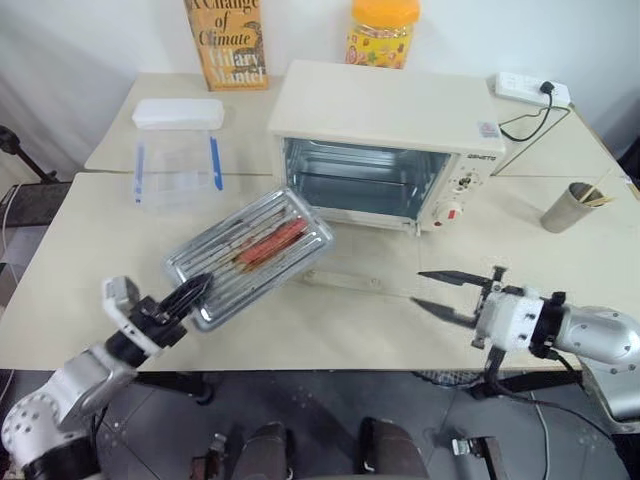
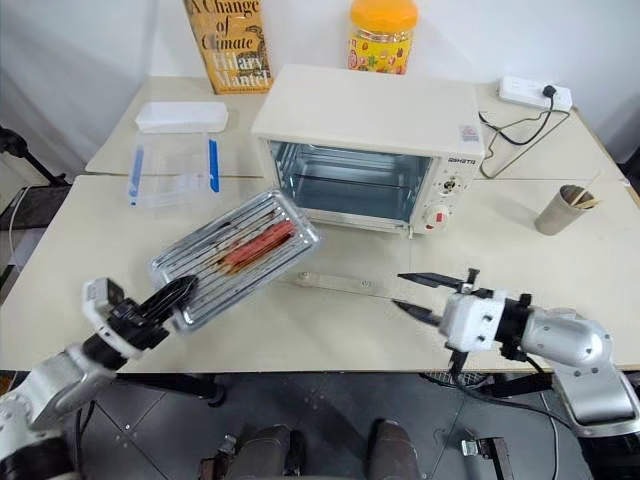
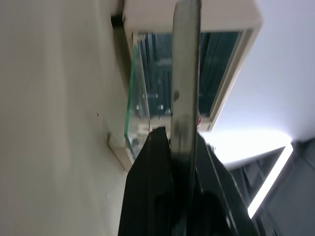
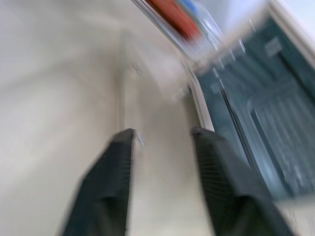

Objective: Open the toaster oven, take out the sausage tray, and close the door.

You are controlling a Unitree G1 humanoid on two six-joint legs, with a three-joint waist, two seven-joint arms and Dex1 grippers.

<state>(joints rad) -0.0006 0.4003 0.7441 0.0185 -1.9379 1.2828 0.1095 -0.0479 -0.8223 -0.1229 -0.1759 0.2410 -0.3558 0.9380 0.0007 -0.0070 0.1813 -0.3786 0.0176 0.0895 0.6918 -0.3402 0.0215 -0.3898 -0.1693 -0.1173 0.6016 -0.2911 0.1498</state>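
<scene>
The cream-white toaster oven (image 1: pixel 385 110) stands at the middle back of the table, and its inside is bare. Its glass door lies folded down flat in front, with the bar handle (image 1: pixel 350 283) resting on the tabletop. The silvery sausage tray (image 1: pixel 225 270) hangs tilted above the table, front-left of the oven, carrying a red-orange sausage (image 1: pixel 272 241). My left gripper (image 1: pixel 197 290) is shut on the tray's near short edge, and the left wrist view shows the tray's rim (image 3: pixel 184 73) pinched between the black fingers. My right gripper (image 1: pixel 418 288) is open and holds nothing. It hovers just right of the door handle and points left.
A clear plastic box with blue clips (image 1: pixel 178 155) sits left of the oven. Behind it is a book (image 1: pixel 228 42), and behind the oven is a yellow-lidded jar (image 1: pixel 382 32). A power strip (image 1: pixel 530 88) and cable lie at the back right, and a cup with sticks (image 1: pixel 570 206) stands to the right.
</scene>
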